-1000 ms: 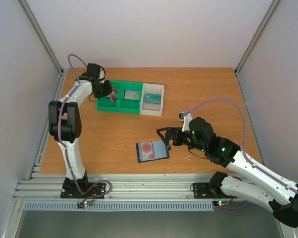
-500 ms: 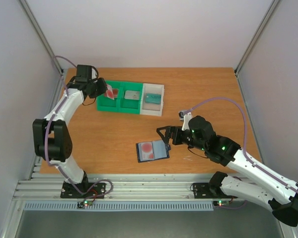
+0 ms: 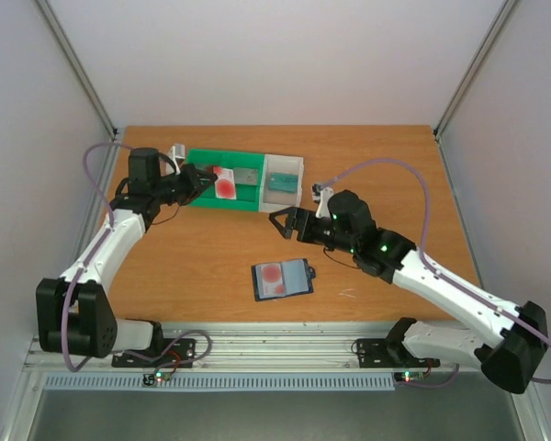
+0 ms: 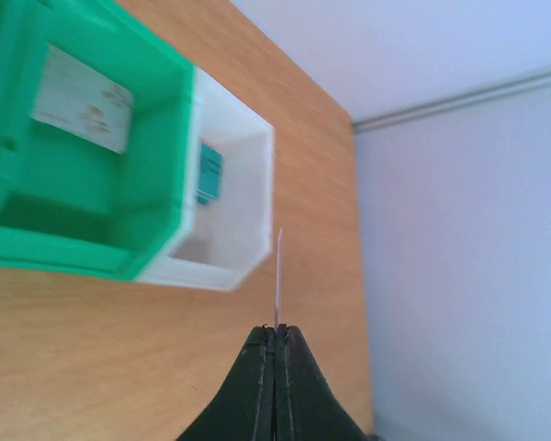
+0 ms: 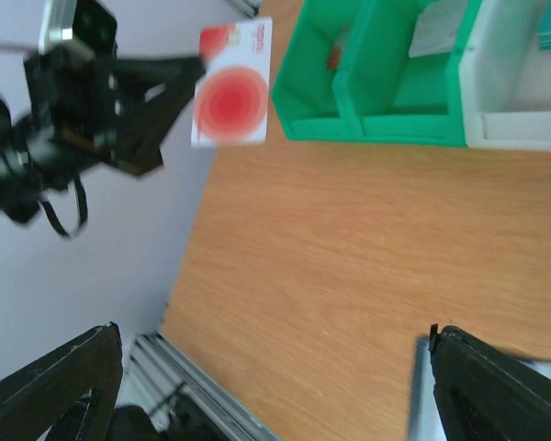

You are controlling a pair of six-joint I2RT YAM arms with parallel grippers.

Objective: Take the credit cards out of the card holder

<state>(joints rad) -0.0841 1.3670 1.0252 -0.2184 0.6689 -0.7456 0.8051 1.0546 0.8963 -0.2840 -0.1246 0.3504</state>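
Plain orange-brown wooden surface (image 3: 386, 165), boxed in by pale walls (image 3: 275, 55); slanted metal posts (image 3: 80, 69) in the back corners. Ribbed aluminium rail (image 3: 285, 344) along the near edge; lighting's soft and even.

The tray (image 3: 248, 205) sits by the desk's far edge, left of centre. The holder (image 3: 296, 276), bearing a card (image 3: 272, 273), lies mid-desk toward the near edge. A second card (image 3: 225, 184) hangs above the tray's left half.

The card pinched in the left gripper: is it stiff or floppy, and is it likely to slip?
Probably stiff: in the left wrist view the credit card stands out from the left gripper as a straight edge-on line, with no sag. It is likely light, since it looks very thin. It may pivot or slip, because the gripper pinches it only near one edge.
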